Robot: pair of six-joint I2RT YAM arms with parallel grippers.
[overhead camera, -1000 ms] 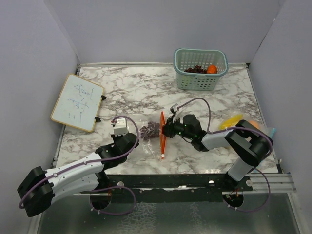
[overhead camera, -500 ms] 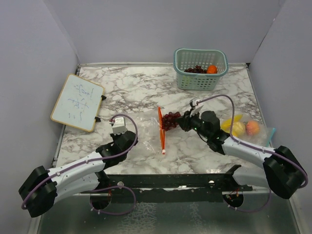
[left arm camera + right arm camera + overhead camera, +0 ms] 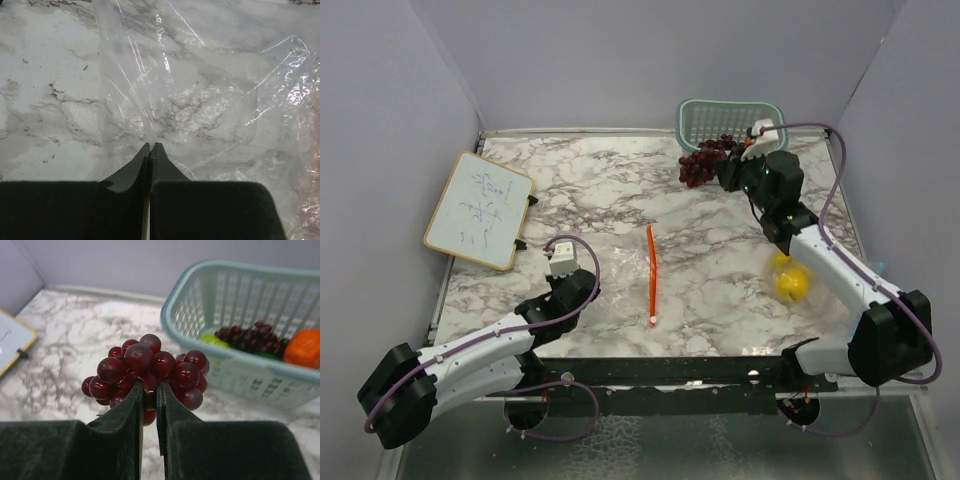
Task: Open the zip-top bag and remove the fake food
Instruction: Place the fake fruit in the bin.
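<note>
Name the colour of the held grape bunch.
The grape bunch is dark red; right wrist view shows best.

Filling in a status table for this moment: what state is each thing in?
zip-top bag, flat on the table, nothing visible inside.
left tool, shut on the bag's edge.
basket, upright, holding an orange and dark grapes.
grape bunch, held in the air, outside the basket.
right tool, shut on the grape bunch.
lemon, in another clear bag on the table.

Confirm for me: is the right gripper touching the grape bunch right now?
Touching. The right wrist view shows the right gripper closed on the grape bunch, both fingers pressed into the grapes, in front of the basket.
</note>
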